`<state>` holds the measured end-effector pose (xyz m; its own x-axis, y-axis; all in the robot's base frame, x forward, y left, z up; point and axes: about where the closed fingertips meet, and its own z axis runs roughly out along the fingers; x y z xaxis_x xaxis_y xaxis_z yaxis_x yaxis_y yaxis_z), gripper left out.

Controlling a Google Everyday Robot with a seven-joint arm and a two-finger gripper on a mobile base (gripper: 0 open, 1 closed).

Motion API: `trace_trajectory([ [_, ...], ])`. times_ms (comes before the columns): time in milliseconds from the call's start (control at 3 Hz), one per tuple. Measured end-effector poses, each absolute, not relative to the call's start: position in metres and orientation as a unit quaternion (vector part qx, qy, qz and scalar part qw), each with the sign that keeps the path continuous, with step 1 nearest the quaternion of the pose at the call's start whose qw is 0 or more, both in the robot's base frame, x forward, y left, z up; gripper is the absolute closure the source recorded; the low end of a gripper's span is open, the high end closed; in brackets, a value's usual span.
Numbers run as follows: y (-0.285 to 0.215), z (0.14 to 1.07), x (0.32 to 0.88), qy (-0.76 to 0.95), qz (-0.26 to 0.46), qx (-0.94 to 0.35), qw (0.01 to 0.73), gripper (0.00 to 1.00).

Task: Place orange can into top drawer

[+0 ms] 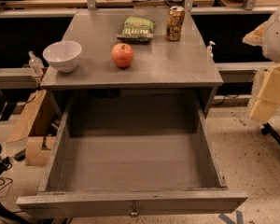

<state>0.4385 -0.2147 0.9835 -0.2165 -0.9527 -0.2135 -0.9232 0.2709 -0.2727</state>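
The orange can (pixel 175 23) stands upright near the far right of the grey table top (pixel 168 64). The top drawer (pixel 130 204) is pulled fully open toward me, empty inside, with a small metal knob (pixel 134 213) on its front panel. My arm comes in at the right edge of the view. The pale yellow gripper (pixel 267 97) hangs there, right of the table and well apart from the can, beside the drawer's right side.
A red-orange apple (pixel 122 55) sits mid-table, a white bowl (pixel 62 55) at the left, a green snack bag (pixel 136 29) at the back. Cardboard boxes (pixel 30 125) stand on the floor to the left. Desks with cables run behind.
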Motion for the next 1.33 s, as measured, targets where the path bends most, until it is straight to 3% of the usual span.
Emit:
trace_trajectory([
  [667, -0.215, 0.985, 0.441, 0.777, -0.045, -0.601, 0.18, 0.0],
  [1333, -0.235, 0.984, 0.492, 0.784, -0.045, -0.544, 0.296, 0.0],
])
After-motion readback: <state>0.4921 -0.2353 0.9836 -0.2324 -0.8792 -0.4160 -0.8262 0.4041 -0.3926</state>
